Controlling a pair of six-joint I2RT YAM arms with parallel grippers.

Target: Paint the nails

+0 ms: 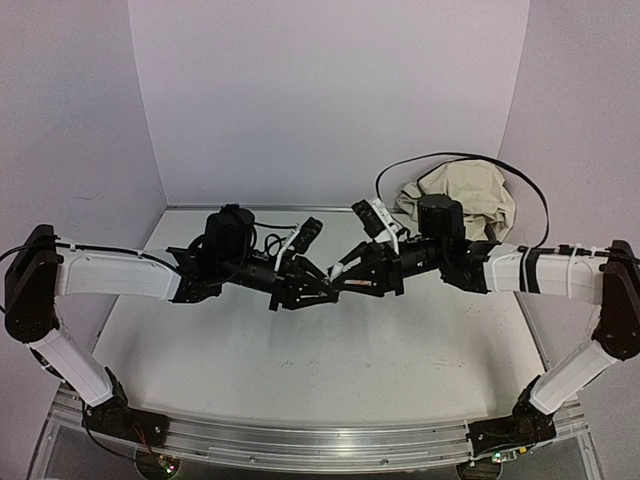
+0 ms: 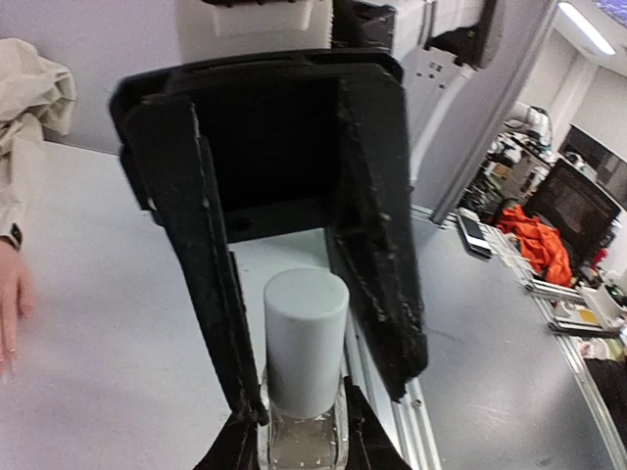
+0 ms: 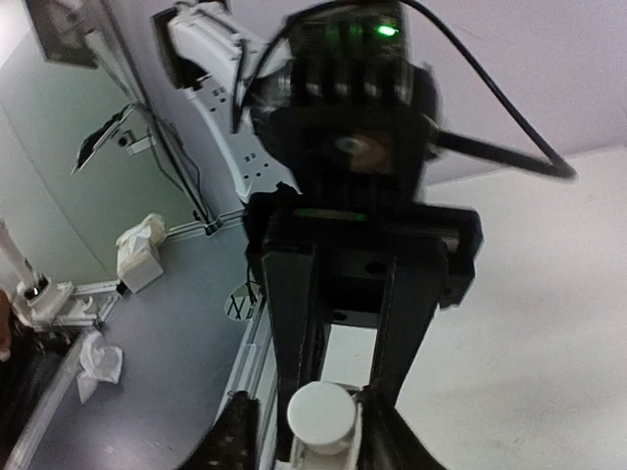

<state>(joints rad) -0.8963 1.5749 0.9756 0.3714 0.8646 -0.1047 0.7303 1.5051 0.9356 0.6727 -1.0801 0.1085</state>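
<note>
Where the two arms meet above the middle of the table, the left gripper has its jaws closed on the clear glass body of a small bottle. It holds the bottle clear of the tabletop with the pale cap pointing up. Just to the right, the right gripper faces it tip to tip. Its jaws are parted wider than the cap and stand one on each side of it. A thin gap seems to remain on either side, though the left wrist view is too steep to say whether a pad brushes the cap.

Further right and towards the back wall, behind the right arm, the crumpled beige sleeve of the mannequin hand lies on the table. The overhead view hides the hand itself behind the arm. The left wrist camera catches it at the left edge of its picture, peach-coloured, with the dark wrist band above it. The nails show there only as a pale fleck at the fingertips. They lie low on the table, well apart from both grippers and the bottle, off to the side of the right gripper's open jaws.
</note>
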